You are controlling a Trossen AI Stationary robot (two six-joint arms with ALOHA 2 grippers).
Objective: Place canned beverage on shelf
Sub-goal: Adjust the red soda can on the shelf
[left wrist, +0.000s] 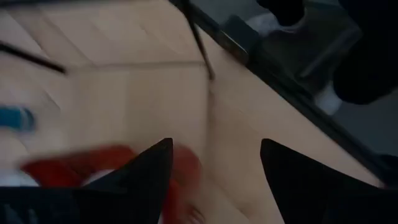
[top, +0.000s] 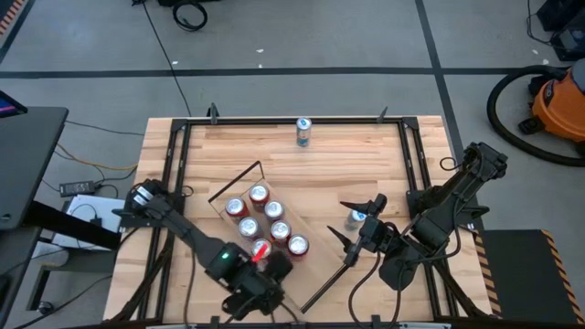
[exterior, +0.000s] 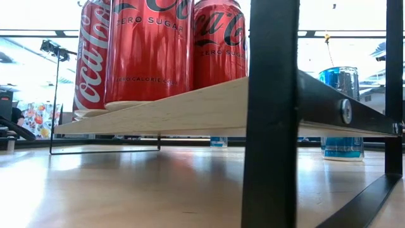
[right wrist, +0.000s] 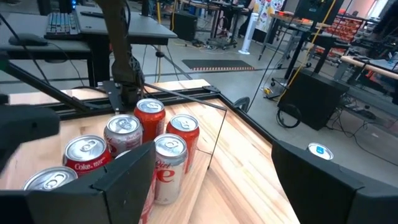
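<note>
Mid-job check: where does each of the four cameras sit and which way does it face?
High: overhead, straight down; shelf, both arms.
Low: tabletop level, under the shelf; no arm.
Left wrist: past the open left tool, red can.
Right wrist: past the open right tool, toward the shelved red cans.
Shared: the cans.

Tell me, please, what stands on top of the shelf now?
Red cans stand upright on the shelf, six clearly seen from above. A seventh red can sits at the left gripper, whose arm covers part of it, so its footing cannot be seen.
</note>
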